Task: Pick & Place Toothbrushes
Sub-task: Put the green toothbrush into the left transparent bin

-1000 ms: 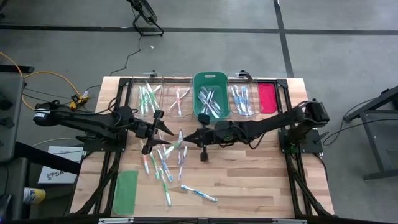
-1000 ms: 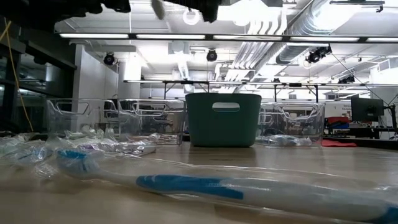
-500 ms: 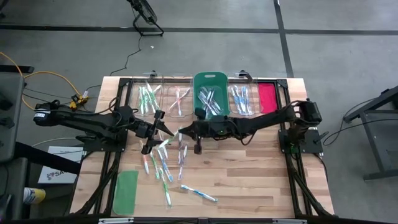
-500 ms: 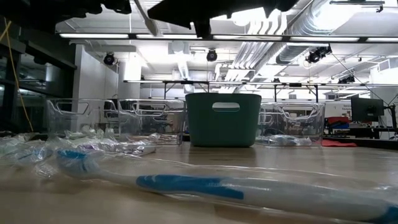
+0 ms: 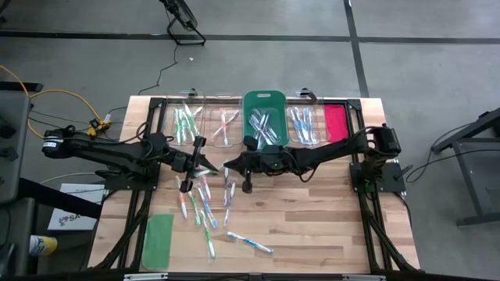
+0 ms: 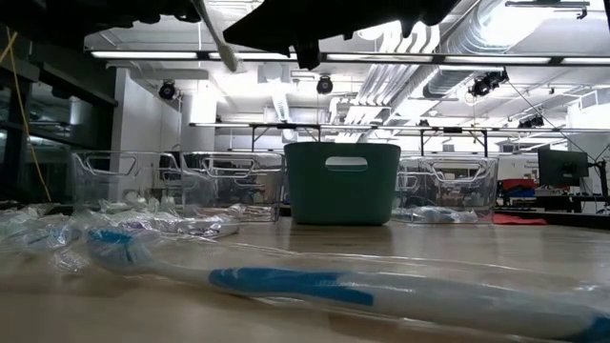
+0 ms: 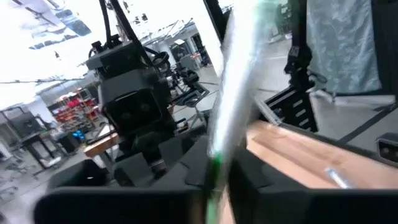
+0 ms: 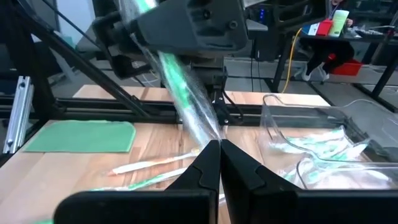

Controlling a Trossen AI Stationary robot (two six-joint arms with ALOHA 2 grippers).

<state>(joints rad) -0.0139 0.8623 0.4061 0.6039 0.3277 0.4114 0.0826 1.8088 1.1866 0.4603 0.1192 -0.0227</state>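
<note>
A green toothbrush in a clear wrapper hangs in the air over the table's middle, between my two grippers. My left gripper is shut on it from the table's left and my right gripper from the right. In the low view its pale end pokes out under the dark arms. Several more wrapped toothbrushes lie loose on the wood below, one blue one near the front edge. Others lie in the bins along the far edge. My left gripper pinches the wrapped toothbrush between its two fingers at a green stretch of the handle, coming level from the table's left. The brush slants up and away from the fingers, clear of the table. My right gripper pinches the lower end of the wrapped toothbrush at its fingertips, coming about level from the table's right. From there the brush slants up toward the left gripper, clear of the table.
Along the far edge stand two clear bins, a green bin, another clear bin and a red-pink lid. A green lid lies near the front left. Black frame rails run along both sides.
My right gripper has carried the toothbrush toward the table's left and a little down, up to my left gripper. My left gripper, open a second ago, has shut on the toothbrush without shifting. Both now hold it.
</note>
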